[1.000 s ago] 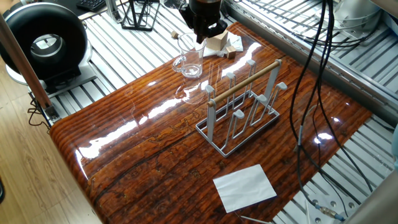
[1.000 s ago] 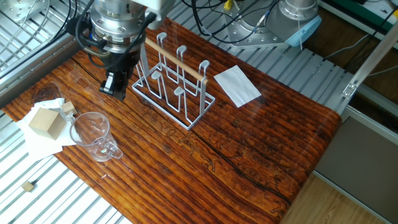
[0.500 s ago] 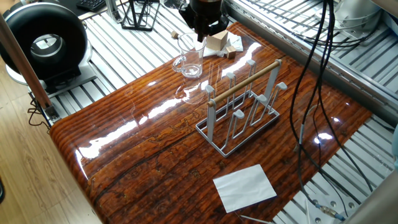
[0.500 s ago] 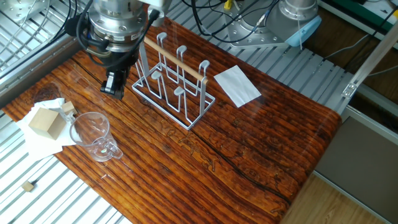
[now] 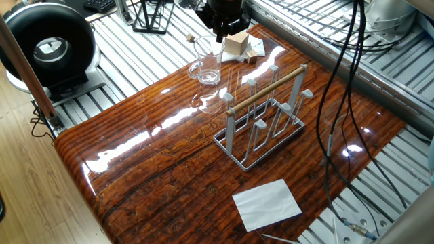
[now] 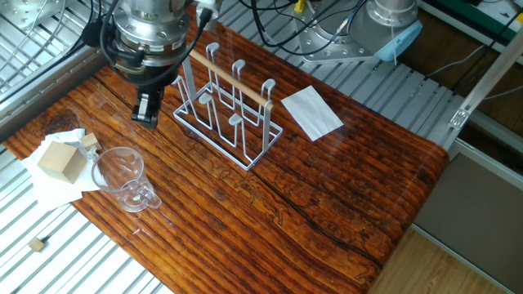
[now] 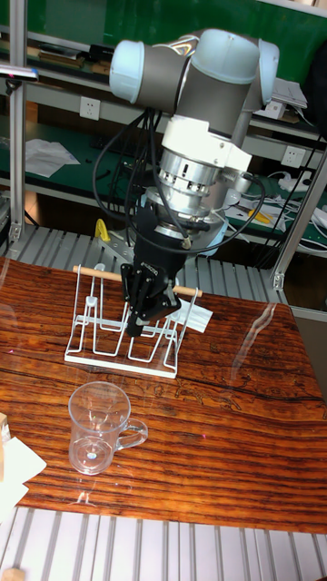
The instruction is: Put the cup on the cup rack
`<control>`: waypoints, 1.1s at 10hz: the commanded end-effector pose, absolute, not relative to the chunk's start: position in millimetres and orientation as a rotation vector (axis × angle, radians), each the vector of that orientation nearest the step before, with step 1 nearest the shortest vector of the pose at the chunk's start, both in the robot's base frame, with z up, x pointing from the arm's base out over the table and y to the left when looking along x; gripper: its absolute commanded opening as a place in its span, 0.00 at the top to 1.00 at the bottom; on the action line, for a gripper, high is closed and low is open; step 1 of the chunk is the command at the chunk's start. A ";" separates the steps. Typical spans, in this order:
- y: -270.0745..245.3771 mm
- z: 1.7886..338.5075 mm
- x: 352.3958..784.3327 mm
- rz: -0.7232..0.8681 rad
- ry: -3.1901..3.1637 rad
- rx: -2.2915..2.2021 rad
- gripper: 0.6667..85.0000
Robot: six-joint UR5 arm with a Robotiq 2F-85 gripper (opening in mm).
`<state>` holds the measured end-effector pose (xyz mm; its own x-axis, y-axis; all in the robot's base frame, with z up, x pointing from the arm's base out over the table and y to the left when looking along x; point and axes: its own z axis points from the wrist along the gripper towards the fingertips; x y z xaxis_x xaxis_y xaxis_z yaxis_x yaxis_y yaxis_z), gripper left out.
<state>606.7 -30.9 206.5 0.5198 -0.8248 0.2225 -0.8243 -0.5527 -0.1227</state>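
The cup (image 6: 121, 177) stands upright on the bench (image 6: 327, 196), apart from the cup rack (image 6: 229, 102), while the empty pincer (image 6: 146, 109) hangs above between them, fingers seemingly close together.

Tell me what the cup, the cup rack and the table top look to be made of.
Cup: clear, colourless glass or hard plastic; the wood grain shows through it. Cup rack: thin pale wire, likely painted metal, with a light wooden-looking rod across the top. Table top: reddish-brown, strongly grained wood or veneer, with a glossy finish judging by the bright reflections.
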 end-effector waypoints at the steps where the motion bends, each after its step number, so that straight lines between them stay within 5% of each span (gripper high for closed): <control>1: -30.3 208.2 610.2 -0.414 1.450 -2.742 1.00; 11: -16.7 212.1 618.6 -0.375 1.571 -2.686 1.00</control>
<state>613.7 -25.8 208.3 0.4972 -0.8392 0.2202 -0.8385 -0.5300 -0.1269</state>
